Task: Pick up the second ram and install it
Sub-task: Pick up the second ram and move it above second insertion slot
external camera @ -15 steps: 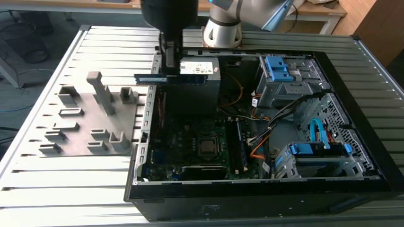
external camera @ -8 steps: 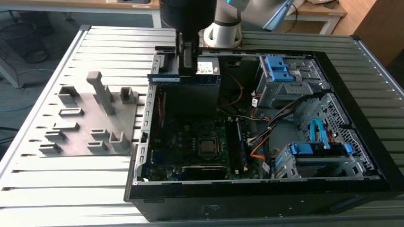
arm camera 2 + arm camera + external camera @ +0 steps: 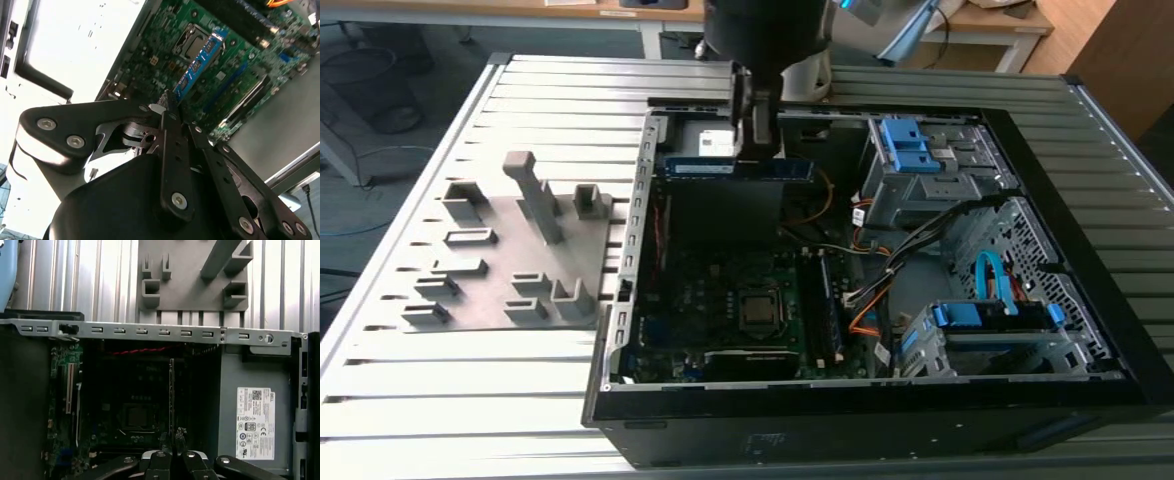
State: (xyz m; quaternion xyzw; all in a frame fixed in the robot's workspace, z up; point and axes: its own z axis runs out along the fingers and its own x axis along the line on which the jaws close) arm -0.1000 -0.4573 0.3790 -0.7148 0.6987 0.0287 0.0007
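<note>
while the black metal gripper (image 3: 754,135) hangs over the far end of the open computer case (image 3: 854,395), its fingers are clamped on the top edge of the second ram (image 3: 740,168), near the stick's middle. the ram is a long, thin, flat board, blue-green with dark chips and a pale label, and it is held in the air on edge above the green motherboard (image 3: 720,290), not seated in any slot. in the exterior view its long axis lies level and runs from the exterior view's left to the exterior view's right. in the second wrist view the ram (image 3: 200,62) stretches away from the fingers, and in the first wrist view it (image 3: 172,390) appears edge-on as a thin line. the case is a black box with a dull metal frame; inside lie the motherboard, a square processor socket (image 3: 757,312), orange and black cables (image 3: 861,325) and blue plastic brackets (image 3: 907,140). the case sits on a ribbed metal table (image 3: 454,400), beside a grey plastic fixture plate (image 3: 494,300) with blocky uprights.
</note>
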